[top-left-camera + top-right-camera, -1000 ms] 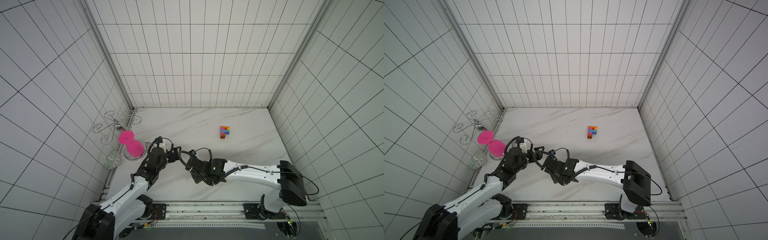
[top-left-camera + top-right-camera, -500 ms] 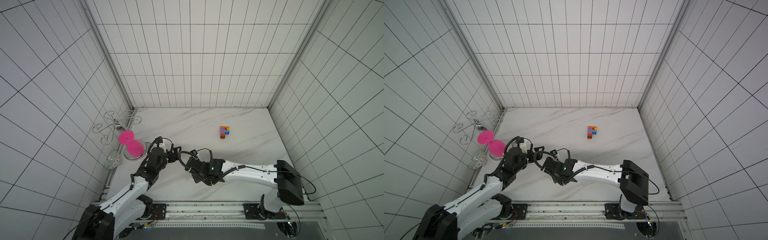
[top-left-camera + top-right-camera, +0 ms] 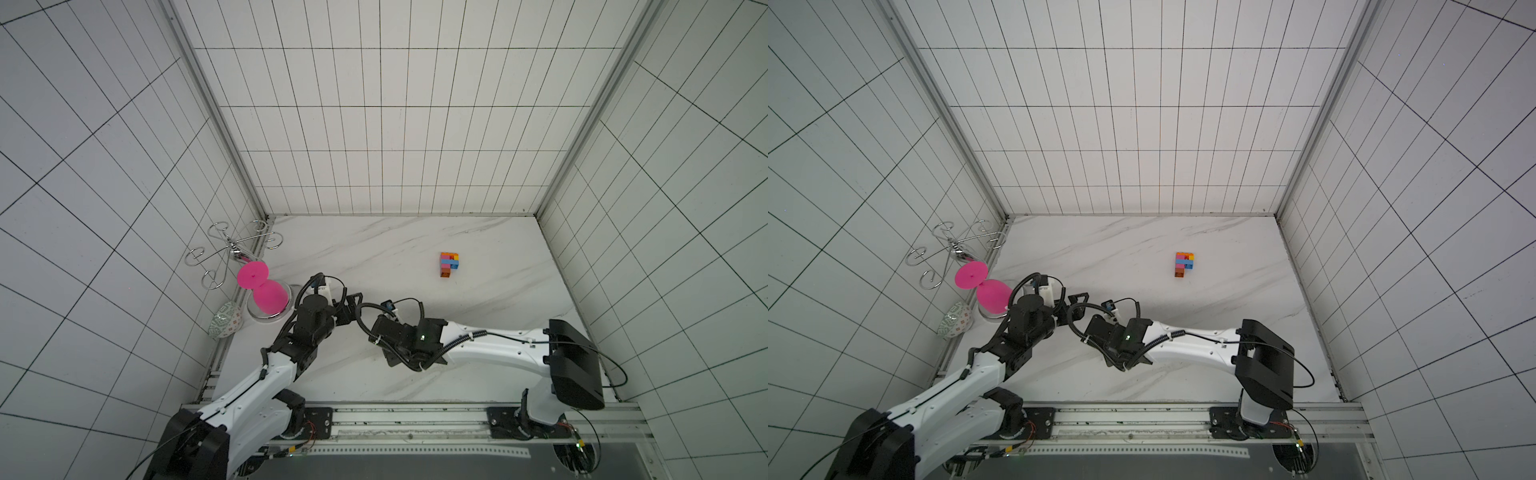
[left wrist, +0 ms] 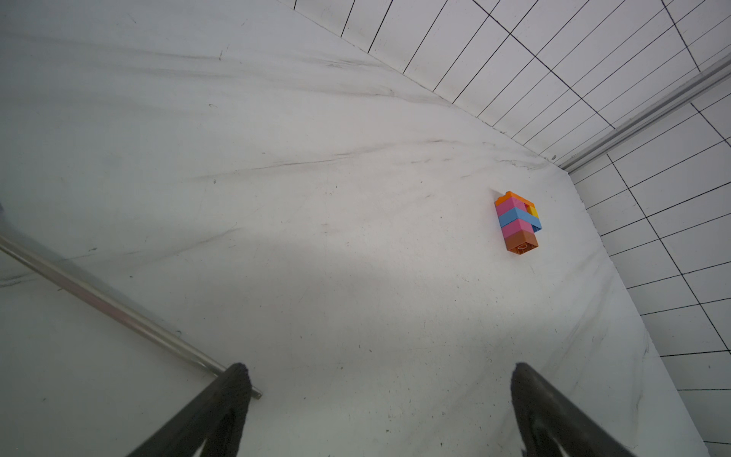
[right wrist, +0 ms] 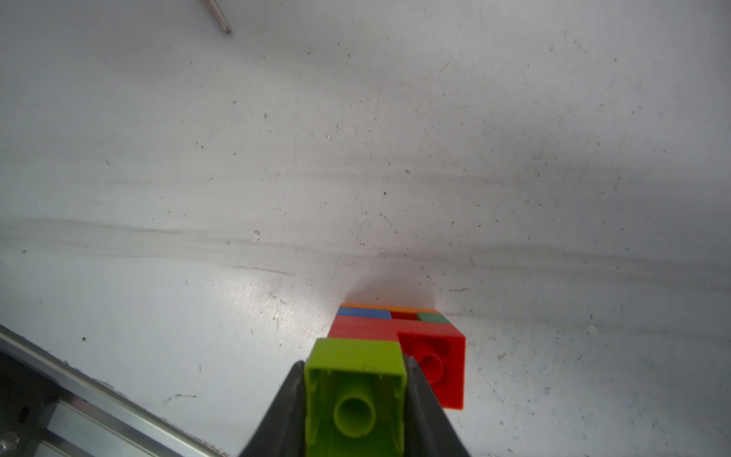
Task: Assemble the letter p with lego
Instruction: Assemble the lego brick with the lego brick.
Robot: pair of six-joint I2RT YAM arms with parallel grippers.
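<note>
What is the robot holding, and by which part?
The right gripper pinches a lego stack by the sides of its green end brick. The left gripper holds nothing.

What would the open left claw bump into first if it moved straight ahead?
Probably just the bare table. In its wrist view the left gripper aims at empty marble; the lego P lies off to one side. Depth is unclear.

A lego letter (image 3: 449, 264) lies flat on the table (image 3: 374, 245), right of centre toward the back edge, well apart from all else. A cup (image 3: 266, 293) stands at the left edge, a rack (image 3: 232, 249) behind it near the back left corner. The left gripper (image 4: 379, 368) is just right of the cup; the right gripper (image 5: 354, 362), nearer the front edge, clamps a lego stack (image 5: 431, 348).
</note>
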